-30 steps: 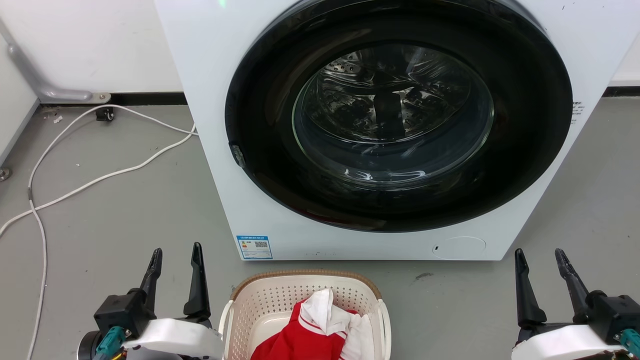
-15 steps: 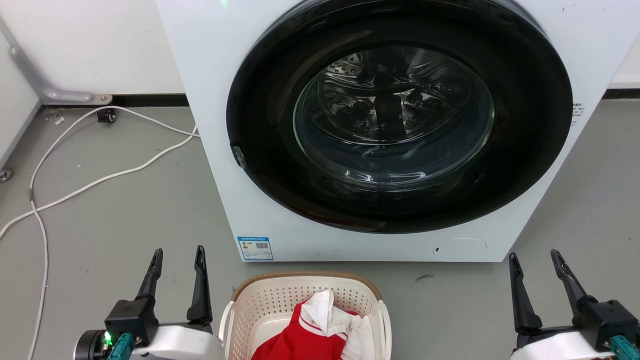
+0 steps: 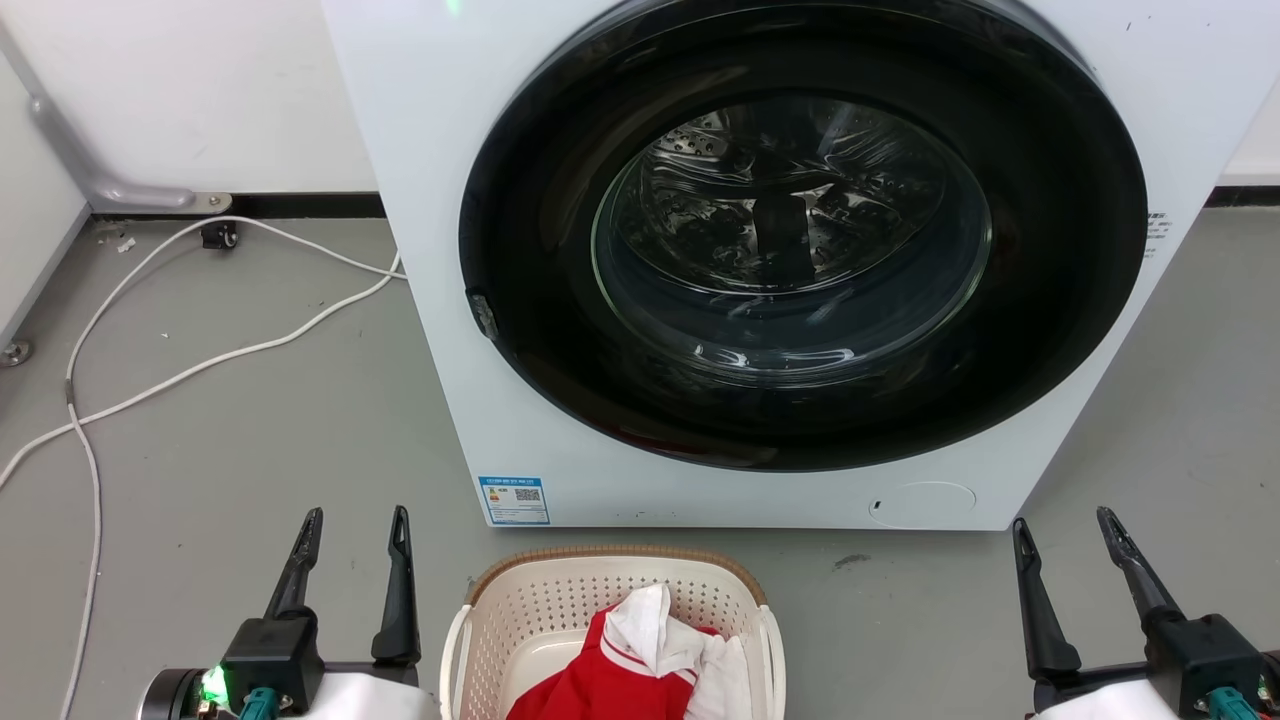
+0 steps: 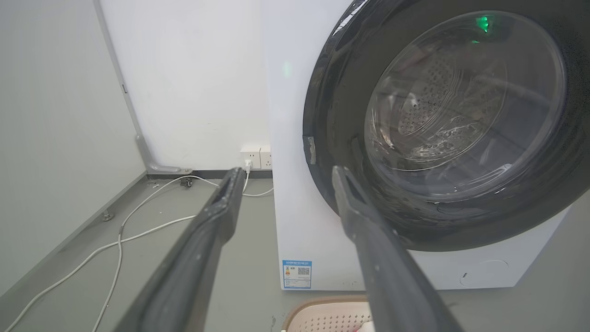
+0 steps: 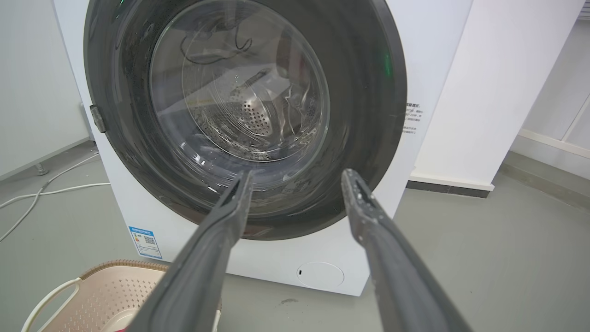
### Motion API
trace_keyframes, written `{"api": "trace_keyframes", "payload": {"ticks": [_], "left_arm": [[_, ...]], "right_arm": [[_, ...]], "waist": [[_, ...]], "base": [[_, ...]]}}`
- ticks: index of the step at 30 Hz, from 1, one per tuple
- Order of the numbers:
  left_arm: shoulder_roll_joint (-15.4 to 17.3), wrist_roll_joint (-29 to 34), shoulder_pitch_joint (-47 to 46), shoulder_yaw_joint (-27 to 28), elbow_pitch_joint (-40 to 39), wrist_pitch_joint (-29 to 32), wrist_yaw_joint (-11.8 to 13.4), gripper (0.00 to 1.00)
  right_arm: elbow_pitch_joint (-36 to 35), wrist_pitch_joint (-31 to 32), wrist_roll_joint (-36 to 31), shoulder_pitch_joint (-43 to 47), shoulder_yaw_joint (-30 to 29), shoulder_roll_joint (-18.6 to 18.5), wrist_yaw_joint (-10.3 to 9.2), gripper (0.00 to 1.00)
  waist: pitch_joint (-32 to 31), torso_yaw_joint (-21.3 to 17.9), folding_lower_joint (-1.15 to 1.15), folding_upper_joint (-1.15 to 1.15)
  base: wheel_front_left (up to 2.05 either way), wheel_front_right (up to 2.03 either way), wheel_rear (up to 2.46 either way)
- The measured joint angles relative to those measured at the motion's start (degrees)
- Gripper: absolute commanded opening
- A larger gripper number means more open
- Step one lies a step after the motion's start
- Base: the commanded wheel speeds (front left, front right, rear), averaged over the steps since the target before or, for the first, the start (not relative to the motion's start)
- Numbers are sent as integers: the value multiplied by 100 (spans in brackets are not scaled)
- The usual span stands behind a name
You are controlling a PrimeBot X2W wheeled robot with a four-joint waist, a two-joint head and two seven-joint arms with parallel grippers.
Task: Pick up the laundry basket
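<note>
At far left, white cables trailing across the grey floor toward the wall, with a plug in a wall socket seen from the left wrist view. Next, low in the head view, the left gripper, jaws apart and holding nothing, pointed toward the washer, over bare floor near the basket's left handle but not touching it, a green light glowing on its body. From its own wrist view, the same two dark fingers spread wide, framing the washer's left edge. In the middle, at the bottom of the head view, the laundry basket, standing on the floor just in front of the washer with a strip of floor between them: cream perforated walls, brown woven-look rim along the far end, a white loop handle on each side. Inside, a red and white garment heaped up, its near part cut off by the frame edge. Behind and above, the white front-loading washer, its round dark door closed, metal drum visible through the glass, a small blue label at the lower left of the front panel. At lower right, the right gripper, jaws likewise apart and empty, over bare floor well apart from the basket's right handle, close to the washer's lower right corner.
</note>
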Motion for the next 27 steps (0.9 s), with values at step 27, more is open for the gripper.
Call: {"api": "trace_keyframes", "payload": {"ticks": [27], "left_arm": [[-55, 279, 69, 69, 36, -48, 7, 100]], "right_arm": [[164, -49, 434, 35, -51, -3, 1, 100]], "waist": [[-20, 5, 0, 0]], "base": [[0, 0, 0]]}}
